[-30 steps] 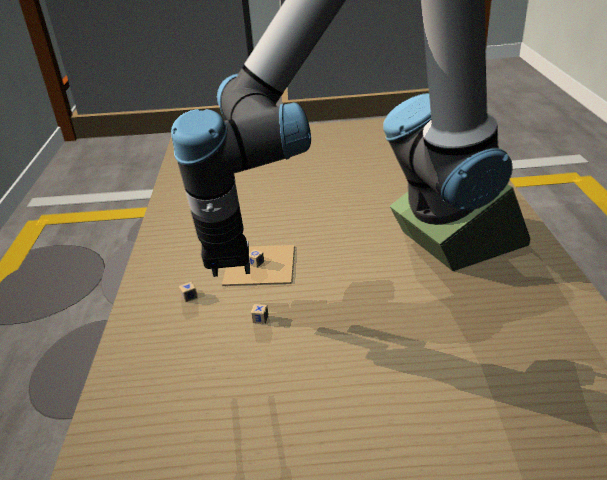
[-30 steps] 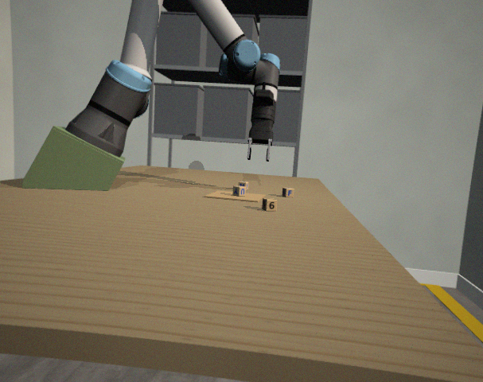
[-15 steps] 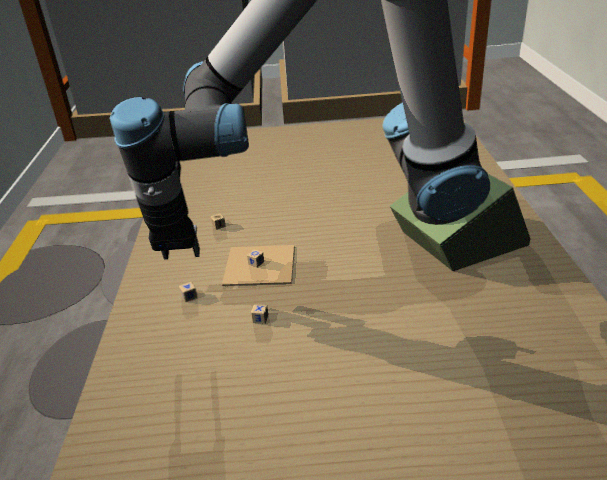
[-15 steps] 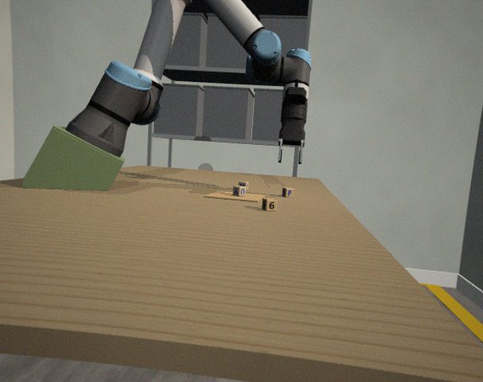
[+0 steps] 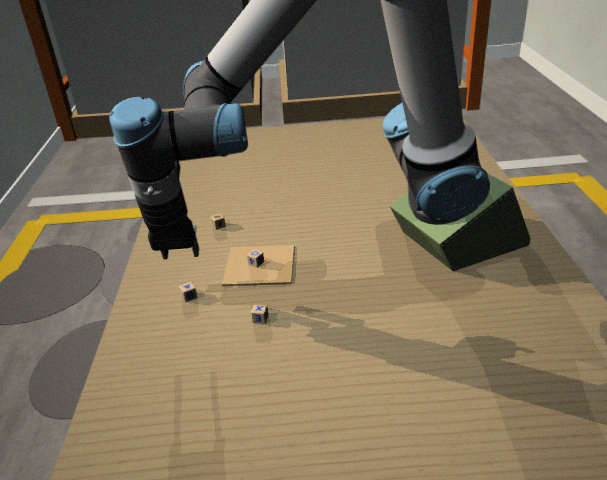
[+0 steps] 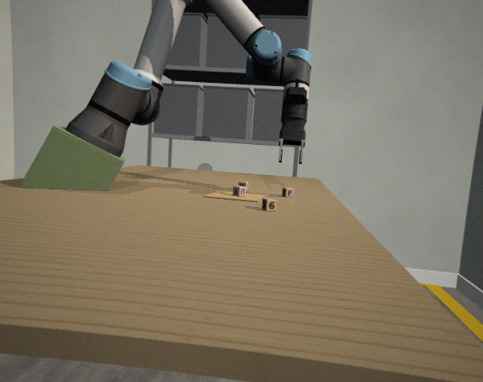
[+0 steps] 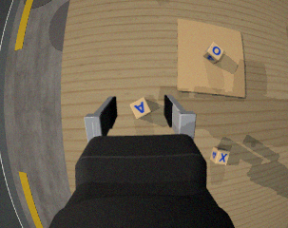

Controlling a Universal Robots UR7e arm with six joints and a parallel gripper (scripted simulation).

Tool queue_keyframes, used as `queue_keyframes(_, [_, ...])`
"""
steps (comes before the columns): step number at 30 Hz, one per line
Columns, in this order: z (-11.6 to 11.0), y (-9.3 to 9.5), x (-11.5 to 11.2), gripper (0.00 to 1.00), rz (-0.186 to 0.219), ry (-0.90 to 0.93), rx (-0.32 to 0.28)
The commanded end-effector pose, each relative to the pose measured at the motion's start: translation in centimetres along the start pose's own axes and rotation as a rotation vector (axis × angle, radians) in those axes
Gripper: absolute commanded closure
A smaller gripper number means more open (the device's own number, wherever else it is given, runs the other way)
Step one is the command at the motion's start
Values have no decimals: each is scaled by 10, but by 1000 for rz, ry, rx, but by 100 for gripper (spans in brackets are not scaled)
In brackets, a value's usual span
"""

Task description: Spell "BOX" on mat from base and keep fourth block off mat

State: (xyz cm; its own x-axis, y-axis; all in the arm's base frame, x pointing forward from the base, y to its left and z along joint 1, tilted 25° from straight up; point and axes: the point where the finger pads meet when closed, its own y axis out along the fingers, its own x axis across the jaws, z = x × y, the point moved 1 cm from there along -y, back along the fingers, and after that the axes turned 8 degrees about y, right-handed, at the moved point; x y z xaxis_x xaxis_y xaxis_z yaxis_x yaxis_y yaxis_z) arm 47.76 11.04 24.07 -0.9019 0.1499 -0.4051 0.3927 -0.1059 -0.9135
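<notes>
Black two-finger gripper point(image 5: 180, 253) point(image 6: 290, 161) point(image 7: 140, 105) — spread, empty, above table | wooden "O" cube point(image 5: 255, 258) point(image 6: 239, 190) point(image 7: 214, 52) — on square tan mat point(image 5: 236, 274) point(image 6: 216, 196) point(image 7: 191, 71)

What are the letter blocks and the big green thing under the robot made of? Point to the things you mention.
The letter blocks point(image 5: 259, 314) point(image 6: 287, 192) point(image 7: 140, 108) look like smooth, pale wood, tan with blue letters, though I see no clear grain. The green thing point(image 5: 484, 232) point(image 6: 72, 164) has flat, even-coloured sides with little shine, so maybe painted metal or plastic; I can't tell which.
</notes>
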Motion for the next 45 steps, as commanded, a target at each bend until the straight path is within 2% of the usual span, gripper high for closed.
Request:
queue_keyframes(1, [0,-1,0,0,2,0,0])
queue_keyframes(31, [2,0,1,0,1,0,0])
queue_keyframes(34, [12,0,8,0,0,0,0])
queue_keyframes(37, [32,2,23,0,-2,0,0])
queue_keyframes(45, [90,14,87,0,-1,1,-1])
